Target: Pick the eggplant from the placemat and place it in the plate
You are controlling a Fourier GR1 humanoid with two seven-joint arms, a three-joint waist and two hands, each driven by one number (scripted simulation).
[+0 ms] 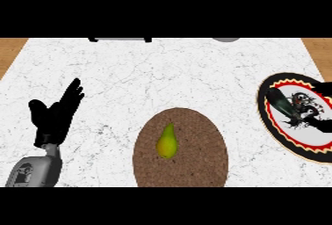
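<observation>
A pear (167, 141) lies on the brown placemat (201, 132), patterned plate (310, 139) at right.

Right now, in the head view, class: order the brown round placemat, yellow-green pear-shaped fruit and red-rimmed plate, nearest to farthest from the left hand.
From the left hand:
1. brown round placemat, centre
2. yellow-green pear-shaped fruit, on the placemat
3. red-rimmed plate, far right
</observation>
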